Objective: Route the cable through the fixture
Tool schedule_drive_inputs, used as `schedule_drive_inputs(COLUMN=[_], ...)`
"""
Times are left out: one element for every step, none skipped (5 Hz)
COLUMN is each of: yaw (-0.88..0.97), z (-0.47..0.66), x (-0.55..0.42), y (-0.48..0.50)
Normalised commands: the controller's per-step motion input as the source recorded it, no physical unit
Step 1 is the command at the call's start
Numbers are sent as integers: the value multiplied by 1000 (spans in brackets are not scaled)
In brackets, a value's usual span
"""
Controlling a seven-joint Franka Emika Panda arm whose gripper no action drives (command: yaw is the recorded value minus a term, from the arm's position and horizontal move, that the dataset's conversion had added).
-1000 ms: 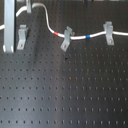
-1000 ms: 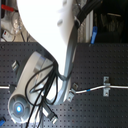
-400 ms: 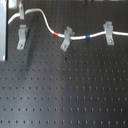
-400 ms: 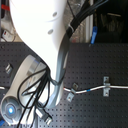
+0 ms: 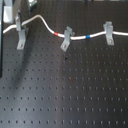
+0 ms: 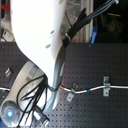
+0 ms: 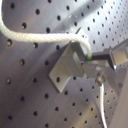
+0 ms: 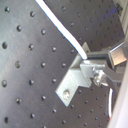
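Observation:
The white cable (image 5: 42, 22) runs across the board, with its red band (image 5: 56, 34) and blue band (image 5: 88, 36) on either side of the slanted middle clip. The fixture (image 5: 21, 37) stands upright at the first exterior view's left. The cable lies in its forked top and runs on to the left edge. Both wrist views show the fixture (image 7: 67, 70) close up with the cable (image 7: 35, 37) reaching its fork. My gripper (image 7: 107, 60) is right beside the fork. Only part of its fingers shows, so its grip is unclear.
A slanted grey clip (image 5: 66, 39) and a squat wide-topped clip (image 5: 108, 32) also carry the cable. My white arm (image 6: 40, 50) and its dark hoses fill the second exterior view's left half. The black perforated board (image 5: 70, 95) lies below.
My arm has swung in the second exterior view. The fingers have shifted toward the first exterior view's left edge. The cable's line through the clips looks unchanged, but at the left it now dips to the fixture.

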Motion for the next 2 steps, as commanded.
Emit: schedule_drive_inputs(yaw=[-77, -80], z=[-2, -1], x=[-347, -35], y=[-5, 31])
